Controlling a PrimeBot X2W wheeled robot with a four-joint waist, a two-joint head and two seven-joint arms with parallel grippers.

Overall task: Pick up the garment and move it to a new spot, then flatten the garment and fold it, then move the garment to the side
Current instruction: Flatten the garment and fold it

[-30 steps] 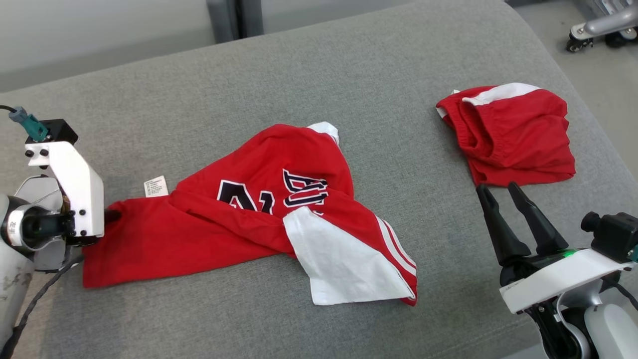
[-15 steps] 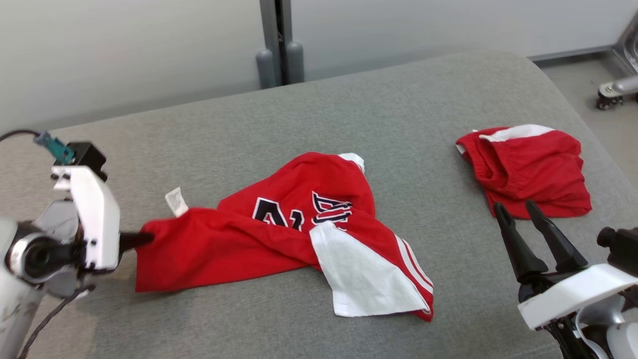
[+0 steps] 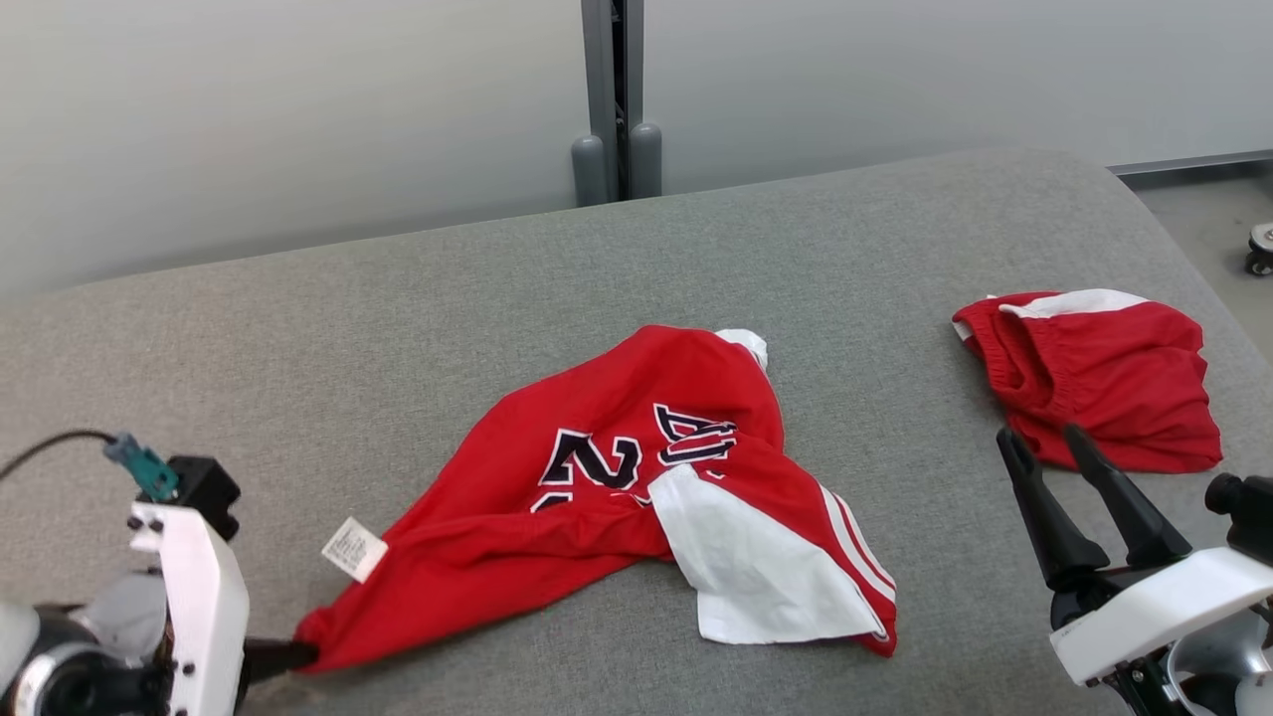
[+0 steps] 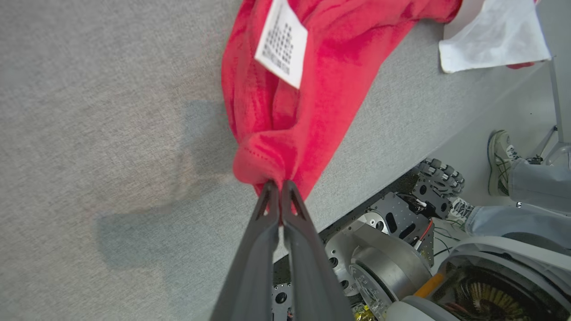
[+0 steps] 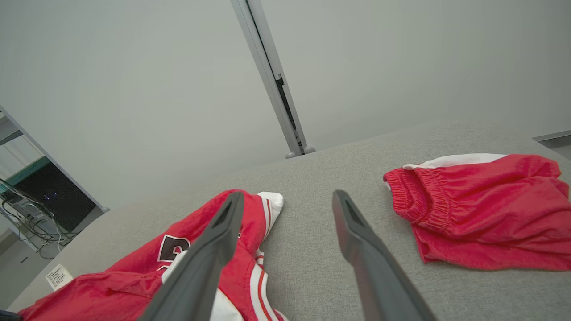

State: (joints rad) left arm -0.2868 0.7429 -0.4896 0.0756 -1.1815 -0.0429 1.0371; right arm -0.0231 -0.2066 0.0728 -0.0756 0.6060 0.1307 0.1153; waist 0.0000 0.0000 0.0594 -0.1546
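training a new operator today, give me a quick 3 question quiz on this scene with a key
1. True or false: the left tool is shut on an edge of the red jersey.
2. Fill in: in the head view, the red shorts lie on the grey cushion to the jersey's ____.
3. Pick one: the right tool is A) open and empty, B) shut on the shorts, C) shut on the jersey.

Key: 1 true; 2 right; 3 A.
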